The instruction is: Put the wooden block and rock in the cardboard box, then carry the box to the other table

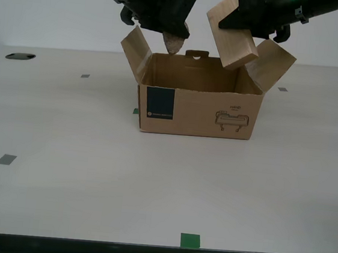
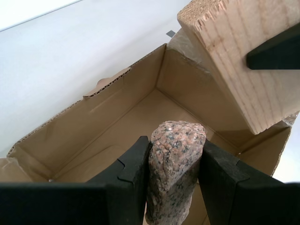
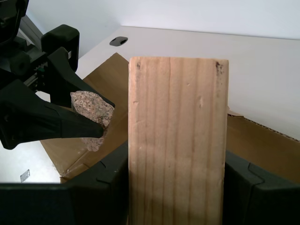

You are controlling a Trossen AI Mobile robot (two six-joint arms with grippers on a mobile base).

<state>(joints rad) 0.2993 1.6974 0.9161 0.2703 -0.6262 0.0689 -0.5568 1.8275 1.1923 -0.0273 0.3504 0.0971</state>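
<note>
Clenched in my first end effector [image 3: 176, 187], the wooden block [image 3: 178, 140] hangs tilted above the cardboard box [image 1: 198, 108], directly below, beside my second end effector [image 2: 173, 173] grasping the rock [image 2: 176, 159].

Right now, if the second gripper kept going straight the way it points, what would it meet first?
My second gripper, shut on the rock, points down into the open cardboard box. The way looks free to the box's bare inside floor. The wooden block hangs off to one side; how far is unclear.
</note>
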